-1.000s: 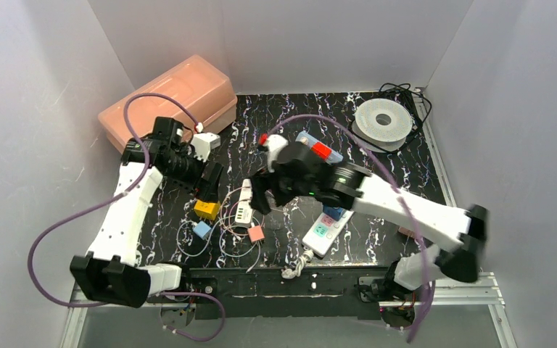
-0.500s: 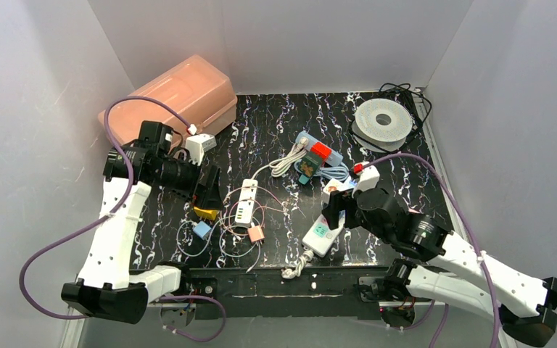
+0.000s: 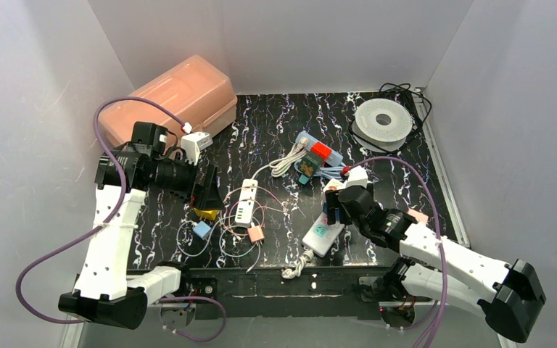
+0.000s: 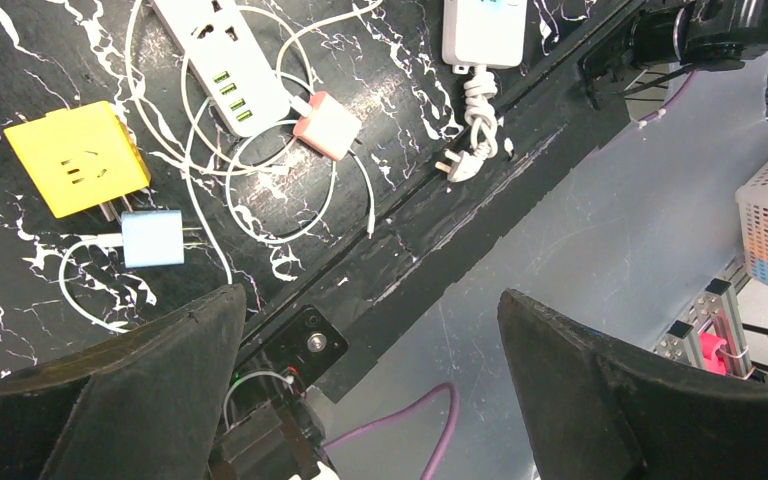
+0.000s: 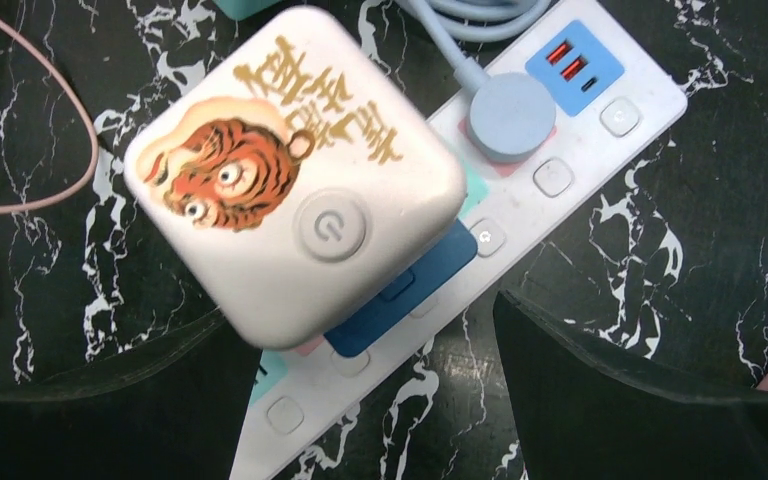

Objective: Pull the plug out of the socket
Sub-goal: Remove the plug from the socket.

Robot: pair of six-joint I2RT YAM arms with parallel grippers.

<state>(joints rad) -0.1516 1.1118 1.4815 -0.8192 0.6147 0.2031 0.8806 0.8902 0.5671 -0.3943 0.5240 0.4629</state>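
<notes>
**Where things lie on the table**

A lidded storage box (image 3: 170,98) sits at the back-left corner of the table (image 3: 275,116). A filament spool (image 3: 382,122) lies at the back right. A socket block (image 3: 318,154) sits toward the back middle, with a coiled cable (image 3: 284,163) to its left. A USB power strip (image 3: 244,202) lies in the centre. To its left is a cube socket (image 4: 77,158), and a small charger (image 4: 152,238) lies just in front of that. Another charger (image 4: 327,125) lies by the strip's near end. Right of centre a long power strip (image 3: 324,235) runs front to back. A square adapter (image 5: 300,170) and a round plug (image 5: 508,115) are seated in it side by side.
</notes>
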